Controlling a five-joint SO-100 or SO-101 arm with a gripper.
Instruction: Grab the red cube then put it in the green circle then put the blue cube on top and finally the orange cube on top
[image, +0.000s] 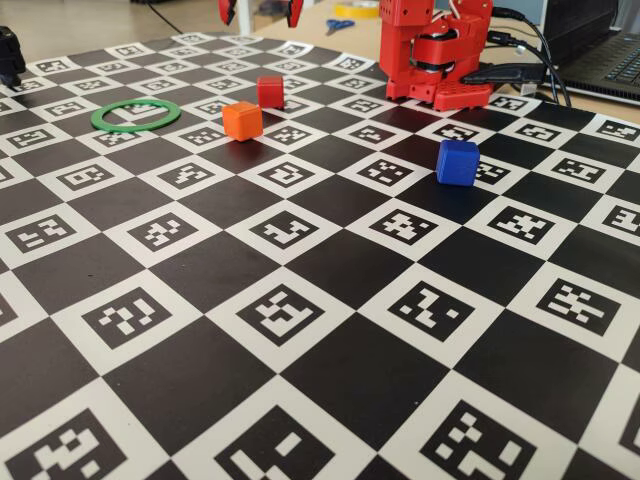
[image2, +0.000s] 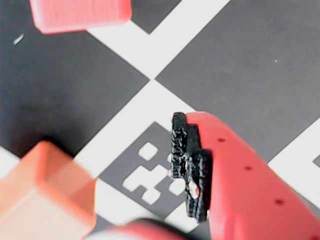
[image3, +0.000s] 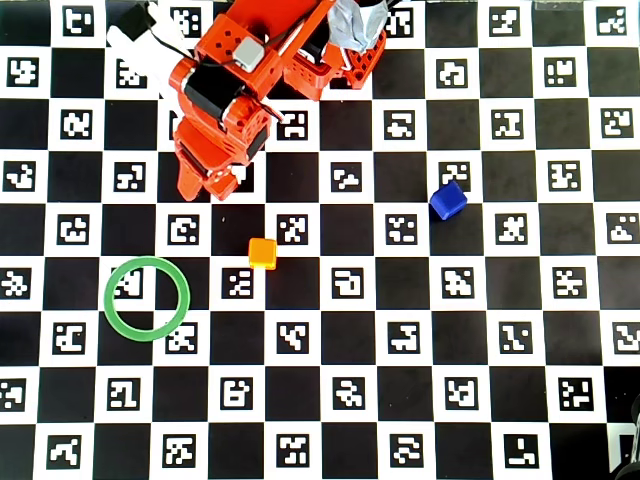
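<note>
- Fingers (image: 261, 12): in the fixed view two red tips hang at the top edge, set wide apart, with nothing between them
- Wrist view: one red finger (image2: 235, 170) with a black ribbed pad (image2: 190, 170) enters from the lower right, above the board and touching no cube; the other finger cannot be made out
- Red cube (image: 270, 91): on the board below the tips in the fixed view, free of them; in the wrist view it is cut off by the top edge, up and left of the pad (image2: 80, 15); not seen in the overhead view, where the arm covers that area
- Orange cube (image: 242, 120): on the board just in front and left of the red cube, near it but apart; large at the lower left of the wrist view (image2: 45, 195); below the arm in the overhead view (image3: 262, 252)
- Green circle (image: 135, 128): flat on the board left of the orange cube, centre empty; lower left of that cube in the overhead view (image3: 108, 300)
- Blue cube (image: 457, 162): alone on the board, well right of the other cubes; (image3: 447, 200) overhead
- Arm (image3: 230, 100): red, base at the far edge of the board
- Board (image: 300, 300): black and white chequer with printed markers, lying on a pale desk (image: 80, 25)
</note>
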